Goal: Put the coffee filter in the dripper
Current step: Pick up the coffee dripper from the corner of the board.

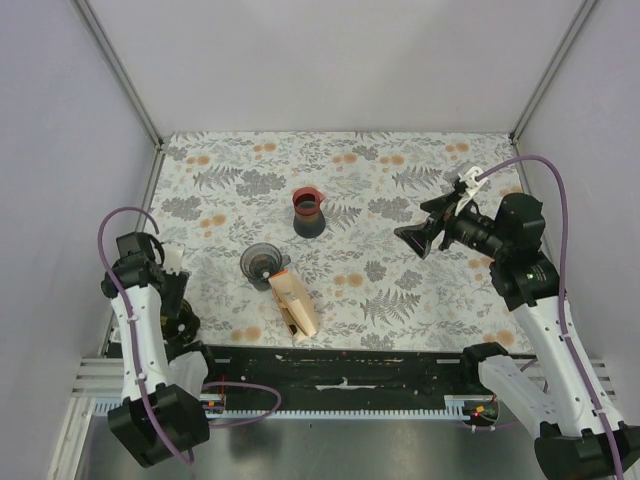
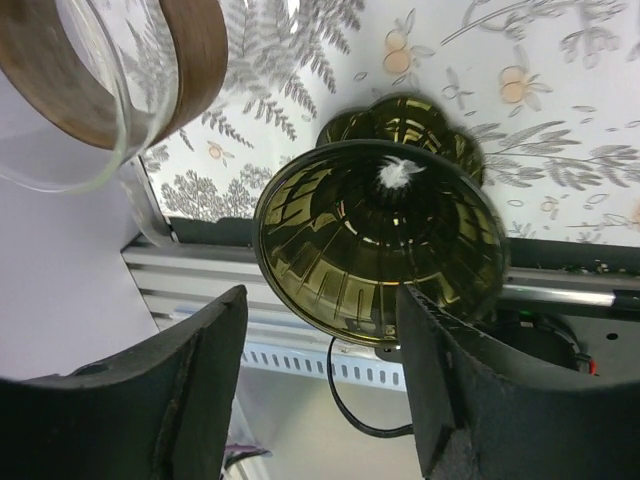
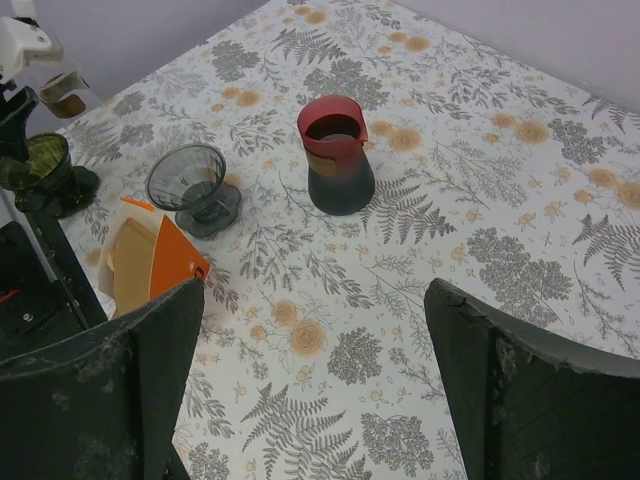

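Top camera, fixed above and behind the arm bases, looks down on the whole floral table (image 1: 400, 290). The right wrist camera, held high and well back, faces across that table and shares the grey dripper (image 1: 262, 262), red-collared carafe (image 1: 309, 212) and filter holder (image 1: 293, 303) with it. The left wrist camera sits close on an olive-green dripper (image 2: 380, 240), which also appears at the right wrist view's far left.

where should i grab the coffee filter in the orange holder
Take the coffee filter by its tan edge showing outside the orange holder, coming down from above on the side toward the table's near edge. It's thin and lies low, so that free edge is probably the only pinchable part, and the grey dripper crowds the other end.
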Robot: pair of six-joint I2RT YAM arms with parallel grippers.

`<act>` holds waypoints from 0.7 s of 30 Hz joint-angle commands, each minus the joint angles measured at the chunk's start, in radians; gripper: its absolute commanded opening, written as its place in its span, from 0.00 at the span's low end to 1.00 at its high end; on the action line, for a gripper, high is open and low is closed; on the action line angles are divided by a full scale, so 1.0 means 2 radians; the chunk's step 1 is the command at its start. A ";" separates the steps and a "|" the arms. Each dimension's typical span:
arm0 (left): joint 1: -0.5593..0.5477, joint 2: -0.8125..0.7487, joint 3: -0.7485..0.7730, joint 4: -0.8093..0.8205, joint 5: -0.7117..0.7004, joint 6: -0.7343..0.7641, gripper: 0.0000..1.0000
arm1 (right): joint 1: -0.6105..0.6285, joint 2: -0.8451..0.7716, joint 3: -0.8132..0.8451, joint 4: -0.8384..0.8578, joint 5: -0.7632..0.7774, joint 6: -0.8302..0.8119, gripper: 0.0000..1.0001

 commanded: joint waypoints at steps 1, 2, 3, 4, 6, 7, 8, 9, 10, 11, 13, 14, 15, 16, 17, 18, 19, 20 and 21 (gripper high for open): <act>0.041 0.016 -0.026 0.053 -0.033 0.034 0.64 | 0.003 -0.003 0.004 0.022 -0.022 0.015 0.98; 0.049 0.017 -0.029 0.061 -0.040 0.037 0.63 | 0.004 -0.005 0.004 0.023 -0.030 0.017 0.98; 0.053 0.019 -0.031 0.065 -0.043 0.041 0.63 | 0.004 -0.007 0.004 0.023 -0.035 0.017 0.98; 0.056 0.019 -0.033 0.066 -0.043 0.044 0.63 | 0.004 -0.010 0.004 0.026 -0.038 0.018 0.98; 0.059 0.020 -0.040 0.068 -0.043 0.049 0.63 | 0.005 -0.016 0.001 0.028 -0.038 0.017 0.98; 0.061 0.023 -0.047 0.075 -0.048 0.052 0.63 | 0.006 -0.018 0.001 0.029 -0.038 0.017 0.98; 0.065 0.023 -0.053 0.092 -0.060 0.057 0.63 | 0.005 -0.020 -0.001 0.032 -0.039 0.018 0.98; 0.070 0.028 -0.062 0.106 -0.069 0.062 0.63 | 0.006 -0.023 -0.002 0.033 -0.040 0.018 0.98; 0.074 0.032 -0.068 0.112 -0.069 0.065 0.63 | 0.006 -0.025 -0.002 0.035 -0.042 0.018 0.98; 0.078 0.037 -0.072 0.116 -0.064 0.067 0.63 | 0.007 -0.026 -0.002 0.036 -0.044 0.019 0.98; 0.085 0.050 -0.074 0.112 -0.040 0.068 0.61 | 0.007 -0.028 -0.002 0.036 -0.046 0.020 0.98; 0.088 0.056 -0.075 0.112 -0.029 0.069 0.59 | 0.007 -0.028 -0.003 0.036 -0.045 0.019 0.98; 0.091 0.061 -0.077 0.115 -0.023 0.069 0.56 | 0.007 -0.029 -0.003 0.036 -0.045 0.020 0.98; 0.094 0.067 -0.078 0.117 -0.015 0.069 0.49 | 0.008 -0.028 -0.002 0.036 -0.046 0.020 0.98; 0.097 0.073 -0.078 0.115 -0.009 0.068 0.42 | 0.008 -0.030 -0.002 0.036 -0.047 0.023 0.98; 0.098 0.077 -0.077 0.112 -0.003 0.069 0.35 | 0.008 -0.030 -0.002 0.035 -0.049 0.022 0.98; 0.099 0.079 -0.076 0.106 0.004 0.070 0.28 | 0.009 -0.031 -0.002 0.036 -0.052 0.021 0.98; 0.100 0.079 -0.072 0.098 0.014 0.074 0.21 | 0.010 -0.033 -0.002 0.036 -0.052 0.022 0.98; 0.101 0.079 -0.069 0.089 0.024 0.078 0.12 | 0.011 -0.034 -0.002 0.036 -0.052 0.021 0.98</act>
